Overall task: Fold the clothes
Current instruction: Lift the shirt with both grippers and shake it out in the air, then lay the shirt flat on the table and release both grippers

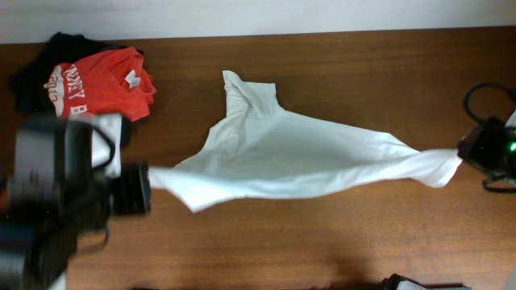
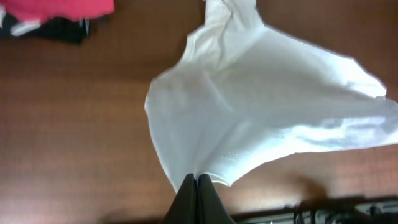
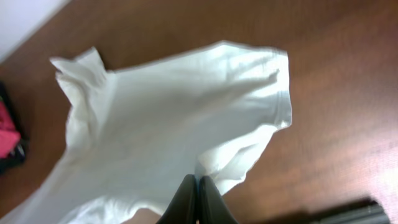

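The left gripper (image 1: 147, 184) and right gripper (image 1: 461, 155) are each pinching shut on opposite ends of the white garment (image 1: 298, 157), holding it stretched across mid-frame — the thin fabric is probably risking slipping out if either arm pulls unevenly.

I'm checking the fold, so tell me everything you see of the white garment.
The white garment is plain, thin, soft-looking fabric, no print. Unfolded, it stretches over the wooden table, pulled between the left gripper and the right gripper, each shut on one end. One hemmed flap points toward the far edge. It is apart from the red T-shirt.
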### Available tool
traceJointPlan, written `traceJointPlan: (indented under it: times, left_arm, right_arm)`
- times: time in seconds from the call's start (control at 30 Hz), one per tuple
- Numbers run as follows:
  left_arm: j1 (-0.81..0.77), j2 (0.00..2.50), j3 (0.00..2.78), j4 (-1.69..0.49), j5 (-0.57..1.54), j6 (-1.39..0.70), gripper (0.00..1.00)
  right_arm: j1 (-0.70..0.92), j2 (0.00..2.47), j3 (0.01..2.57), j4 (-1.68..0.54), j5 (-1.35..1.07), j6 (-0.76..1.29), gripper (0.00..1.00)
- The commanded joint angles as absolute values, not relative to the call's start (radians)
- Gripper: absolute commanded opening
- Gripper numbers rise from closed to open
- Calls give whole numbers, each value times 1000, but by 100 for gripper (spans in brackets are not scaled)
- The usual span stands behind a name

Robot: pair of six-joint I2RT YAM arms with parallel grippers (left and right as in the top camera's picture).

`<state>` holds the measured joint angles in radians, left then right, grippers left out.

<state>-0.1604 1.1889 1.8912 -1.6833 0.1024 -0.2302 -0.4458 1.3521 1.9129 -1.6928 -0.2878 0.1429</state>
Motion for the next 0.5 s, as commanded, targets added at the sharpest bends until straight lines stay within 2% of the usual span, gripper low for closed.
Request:
traceJointPlan:
  times: [0.0,0.17,0.37,0.47]
  left_arm:
    - [-157,1031,1673,-1688,136,-267,0]
    - [-157,925,1501,-1688,195,-303,0]
    - [-157,921,1468,-1608,170,-302,0]
    - [-157,931,1419,-1547,143,-303,0]
  right_arm:
    - [-452,1304,1777,-1698,-272,123,4]
    - [-452,1224,1578,-1668,-261,108,4]
    - [-452,1192,1549,-1611,-234,124,4]
    - [-452,1193,1549,-1617,55,305,4]
